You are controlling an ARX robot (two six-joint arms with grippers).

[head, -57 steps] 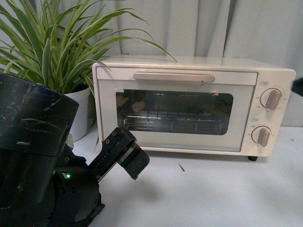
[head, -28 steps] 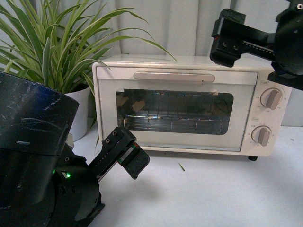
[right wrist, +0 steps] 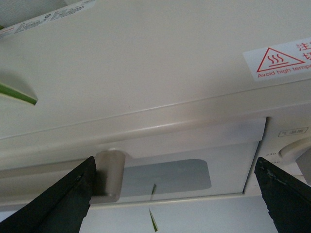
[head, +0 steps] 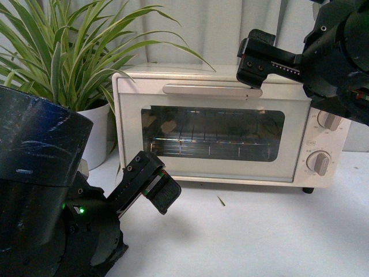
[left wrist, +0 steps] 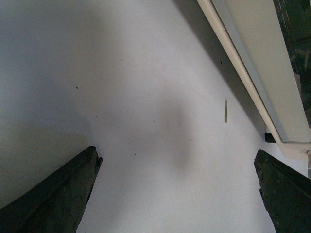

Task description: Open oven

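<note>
The cream-white oven (head: 230,138) stands at the back of the white table with its glass door shut. Its pale bar handle (head: 210,89) runs along the door's top. My right gripper (head: 249,57) is open and hovers just above the oven's top front edge, over the handle's right end. In the right wrist view my right gripper (right wrist: 175,194) looks down over the oven top (right wrist: 146,63), with the handle end (right wrist: 109,174) beside one finger (right wrist: 63,204). My left gripper (head: 151,183) is open and empty, low before the oven's left front. It also shows in the left wrist view (left wrist: 177,194), over bare table.
A potted spider plant (head: 57,63) in a white pot (head: 98,135) stands left of the oven. Two round knobs (head: 319,163) sit on the oven's right panel. A green leaf sliver (head: 221,201) lies on the table (head: 259,231) before the oven. A grey curtain hangs behind.
My right arm came in from the upper right and moved left and down to above the handle's right end. My left gripper has stayed in place.
</note>
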